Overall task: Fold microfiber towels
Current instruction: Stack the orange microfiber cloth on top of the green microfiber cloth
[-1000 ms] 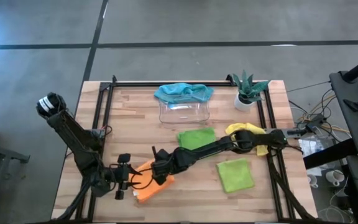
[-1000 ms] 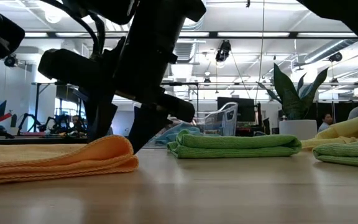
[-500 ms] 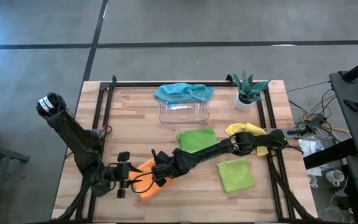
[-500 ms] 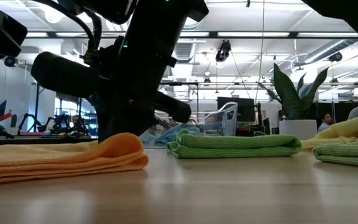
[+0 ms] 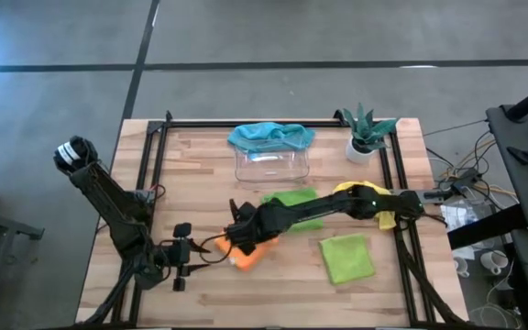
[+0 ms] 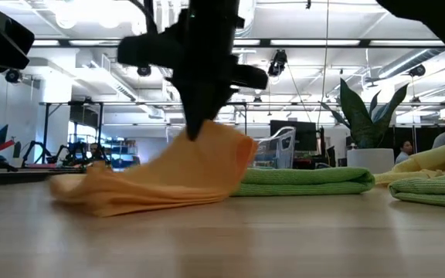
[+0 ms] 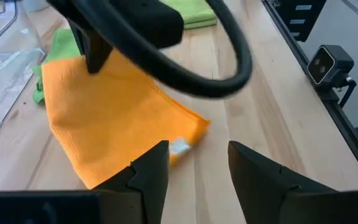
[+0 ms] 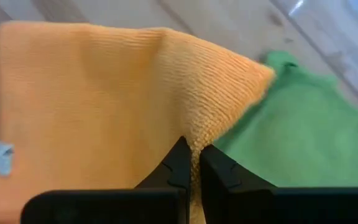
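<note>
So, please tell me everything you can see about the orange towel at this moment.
The orange towel is a soft cloth of ribbed microfiber, plain bright orange, with a small white tag at one edge. The right gripper has its jaws shut on a pinch of the cloth and holds that part up, so it forms a peak while the rest trails down onto the wooden table. It lies at the front of the table, beside a folded green towel. The left gripper is open beside it, not touching.
</note>
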